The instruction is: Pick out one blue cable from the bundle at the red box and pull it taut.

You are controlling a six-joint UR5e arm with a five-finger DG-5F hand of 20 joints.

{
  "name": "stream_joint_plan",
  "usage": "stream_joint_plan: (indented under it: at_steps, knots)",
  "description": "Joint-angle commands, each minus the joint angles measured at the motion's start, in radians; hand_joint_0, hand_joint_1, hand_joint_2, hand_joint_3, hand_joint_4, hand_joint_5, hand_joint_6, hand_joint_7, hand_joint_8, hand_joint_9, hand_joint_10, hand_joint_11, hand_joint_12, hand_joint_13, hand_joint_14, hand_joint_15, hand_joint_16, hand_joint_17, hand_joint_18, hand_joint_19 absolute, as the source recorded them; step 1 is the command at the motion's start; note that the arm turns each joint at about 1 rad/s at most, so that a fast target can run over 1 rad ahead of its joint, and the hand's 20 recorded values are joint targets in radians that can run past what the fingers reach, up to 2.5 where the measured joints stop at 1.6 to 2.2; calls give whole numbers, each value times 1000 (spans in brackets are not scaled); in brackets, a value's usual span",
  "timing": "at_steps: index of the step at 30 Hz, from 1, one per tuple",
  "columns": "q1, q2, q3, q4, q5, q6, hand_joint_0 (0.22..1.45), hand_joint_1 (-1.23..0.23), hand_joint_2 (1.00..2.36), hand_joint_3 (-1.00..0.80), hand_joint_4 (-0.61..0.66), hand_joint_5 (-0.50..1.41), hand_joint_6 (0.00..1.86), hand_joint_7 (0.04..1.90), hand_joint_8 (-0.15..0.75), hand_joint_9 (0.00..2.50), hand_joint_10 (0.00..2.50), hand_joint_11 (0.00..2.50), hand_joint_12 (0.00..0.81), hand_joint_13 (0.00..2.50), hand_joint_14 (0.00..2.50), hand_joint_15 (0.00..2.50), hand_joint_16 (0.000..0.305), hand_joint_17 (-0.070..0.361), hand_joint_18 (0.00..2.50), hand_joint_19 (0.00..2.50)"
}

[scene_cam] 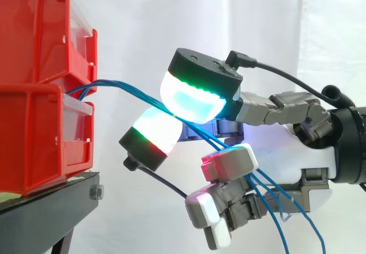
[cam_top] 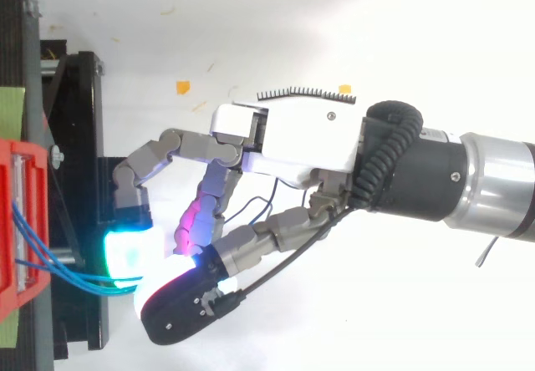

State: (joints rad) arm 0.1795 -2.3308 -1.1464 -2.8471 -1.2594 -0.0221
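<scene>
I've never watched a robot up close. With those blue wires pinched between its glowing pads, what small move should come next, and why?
Probably draw the hand back a little, away from the red bins. Its pads pinch the blue cables, which arch between bins and pinch rather than running straight, so they look slack. Several strands seem caught, not one.

- Both views v. bright, even light; white curtain (scene_cam: 143, 14) blown out, hardly any shadow.
- robot hand (cam_top: 292, 137) pads (scene_cam: 191, 102) glow cyan/green w/ slight halo round them.
</scene>
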Motion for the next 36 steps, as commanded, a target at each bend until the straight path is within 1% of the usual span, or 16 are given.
stream_joint_plan:
  at_steps: [1, 5, 7, 13, 17, 18, 19, 21, 22, 25, 27, 29, 30, 31, 33, 36]
  knots:
    - [0, -1, 0, 2, 0, 1, 707, -927, 1019, -223, -102, -68, 961, 962, 279, 1487, 39, 963, 361, 1171, 27, 703, 50, 113, 994, 671]
    - [0, -1, 0, -2, 0, 1, 642, -881, 1017, -216, -66, -69, 946, 934, 294, 1477, 39, 956, 382, 1165, 28, 691, 54, 122, 982, 678]
    - [0, 1, 0, -2, 0, 1, 619, -861, 1017, -165, -62, -67, 938, 962, 306, 1478, 36, 936, 396, 1171, 24, 680, 58, 131, 993, 671]
    - [-2, 1, 0, -6, 0, 1, 606, -826, 1008, -105, -51, -61, 937, 942, 338, 1481, 34, 890, 432, 1185, 22, 661, 67, 150, 1028, 645]
    - [-2, -1, 0, -18, -15, 8, 595, -787, 1002, -94, -44, -59, 933, 940, 349, 1480, 33, 876, 445, 1183, 21, 649, 69, 156, 1026, 646]
    - [-2, 1, 0, -20, -18, 11, 578, -741, 1028, -94, -42, -58, 930, 945, 355, 1486, 33, 869, 451, 1191, 21, 649, 71, 160, 1036, 630]
    - [-3, 1, 0, -21, -23, 14, 556, -694, 1099, -107, -37, -58, 927, 955, 356, 1486, 33, 861, 458, 1184, 22, 647, 72, 161, 1037, 624]
    - [-2, 1, 2, -21, -28, 21, 534, -628, 1178, -123, -42, -58, 923, 972, 363, 1486, 30, 858, 453, 1180, 20, 634, 71, 159, 1004, 627]
    - [-3, 1, 11, -21, -28, 24, 518, -592, 1251, -142, -42, -57, 922, 974, 363, 1484, 32, 857, 456, 1179, 22, 644, 71, 160, 1000, 626]
    - [-3, 1, 20, -25, -28, 25, 500, -525, 1357, -178, -48, -58, 921, 985, 368, 1472, 32, 842, 455, 1166, 21, 633, 71, 159, 964, 629]
    - [-2, 1, 23, -29, -28, 25, 496, -509, 1375, -170, -59, -58, 920, 994, 369, 1467, 33, 838, 456, 1165, 21, 628, 71, 159, 963, 631]
    - [-2, -1, 30, -32, -28, 22, 486, -484, 1443, -186, -66, -57, 919, 994, 368, 1467, 32, 825, 457, 1162, 21, 632, 71, 160, 959, 643]
    - [-2, -1, 30, -29, -29, 22, 474, -467, 1528, -205, -74, -55, 918, 990, 378, 1466, 32, 833, 455, 1160, 19, 638, 71, 160, 956, 640]
    - [-2, -1, 30, -29, -29, 22, 463, -471, 1590, -209, -76, -53, 915, 1003, 376, 1469, 32, 829, 457, 1157, 20, 631, 70, 159, 950, 637]
    - [2, 1, 30, -32, -28, 25, 451, -514, 1640, -200, -86, -50, 912, 1005, 381, 1471, 30, 828, 461, 1162, 20, 620, 70, 158, 957, 616]
    - [0, 1, 43, -40, -28, 22, 467, -633, 1548, -123, -83, -49, 910, 1007, 390, 1488, 31, 846, 452, 1170, 21, 618, 67, 151, 966, 617]
